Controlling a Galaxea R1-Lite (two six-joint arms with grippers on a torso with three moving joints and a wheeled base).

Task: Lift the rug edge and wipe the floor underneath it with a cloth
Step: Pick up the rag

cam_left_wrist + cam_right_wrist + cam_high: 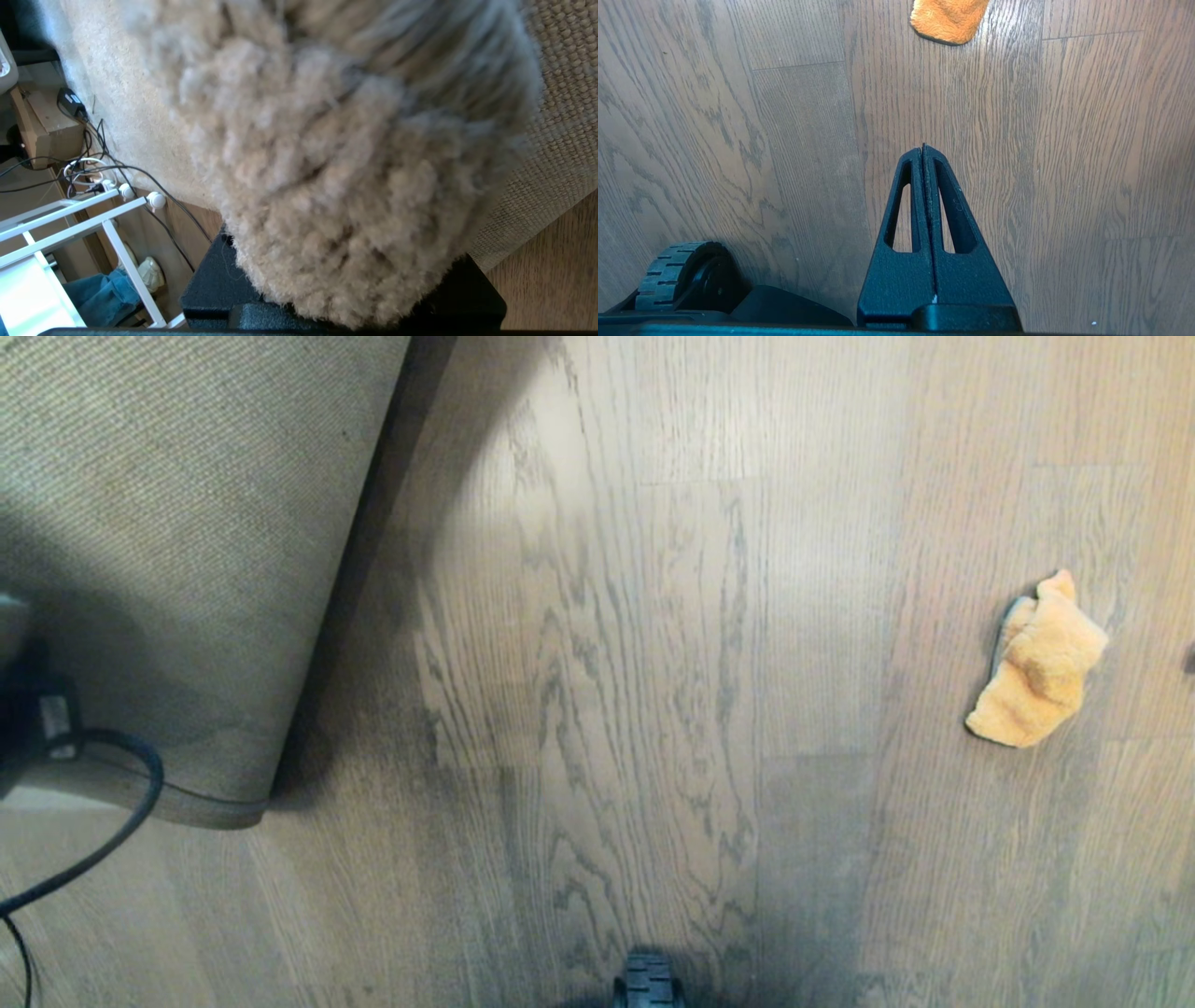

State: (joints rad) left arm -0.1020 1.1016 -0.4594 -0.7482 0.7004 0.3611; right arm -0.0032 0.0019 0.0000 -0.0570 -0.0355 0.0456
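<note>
Rug edge (187, 616) folded up at left, mesh backing showing; left gripper (345, 298) clamps its pile. Limp, fairly heavy: grip near corner. Cloth (1036, 663) loose on floor (607, 709), light, pinchable. Right gripper (924, 154) closed, empty.

Home living room, wood-plank floor (653, 663), pile rug (140, 116), tangled cables (93, 168)

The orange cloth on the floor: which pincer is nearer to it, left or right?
Right. The right pincer, shut and empty, points at the cloth with bare floor between them. The left pincer is across the scene, gripping the lifted rug edge.
</note>
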